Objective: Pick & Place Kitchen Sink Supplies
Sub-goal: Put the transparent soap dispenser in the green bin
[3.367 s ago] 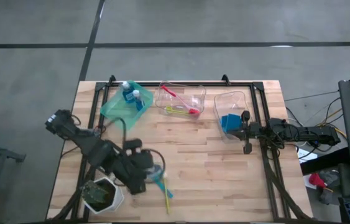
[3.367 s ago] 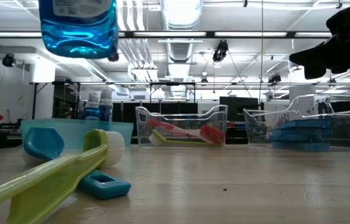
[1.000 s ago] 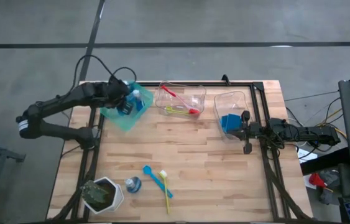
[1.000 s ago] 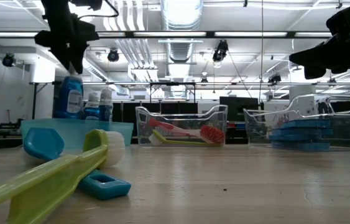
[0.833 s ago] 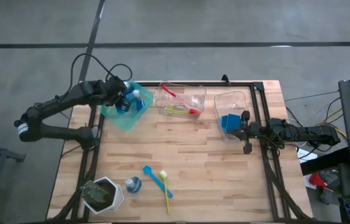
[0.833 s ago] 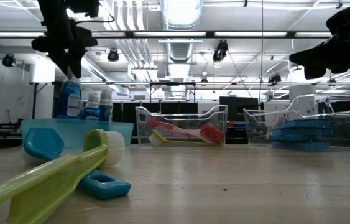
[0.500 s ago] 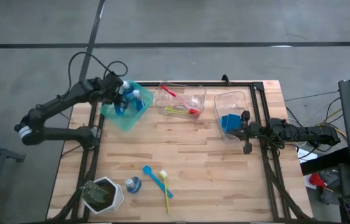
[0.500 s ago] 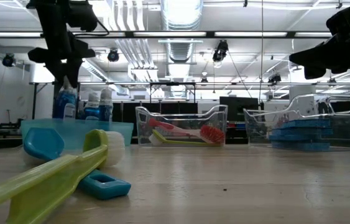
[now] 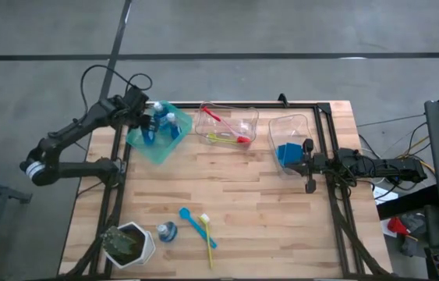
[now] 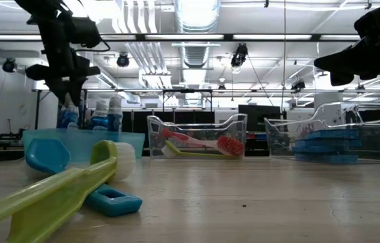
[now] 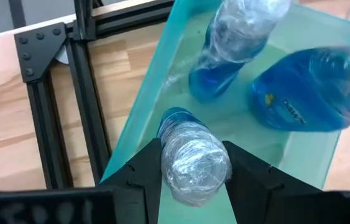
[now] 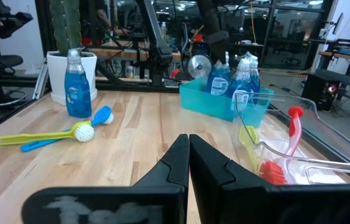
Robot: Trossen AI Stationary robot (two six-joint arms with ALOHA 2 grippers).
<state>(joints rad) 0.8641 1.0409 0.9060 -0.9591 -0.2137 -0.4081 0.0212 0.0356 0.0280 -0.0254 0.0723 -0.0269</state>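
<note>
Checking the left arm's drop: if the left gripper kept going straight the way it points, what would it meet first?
The left gripper is shut on a bottle and points down into the teal bin. Straight on, that bottle would probably reach the bin's floor first, just beside the two bottles already there; depth is unclear.

Robotics lab or workshop: exposed ceiling ducts, strip lighting, concrete floor, black-framed wooden bench

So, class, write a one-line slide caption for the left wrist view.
Left gripper holds a clear bottle over the teal bin, beside two more bottles inside.
</note>
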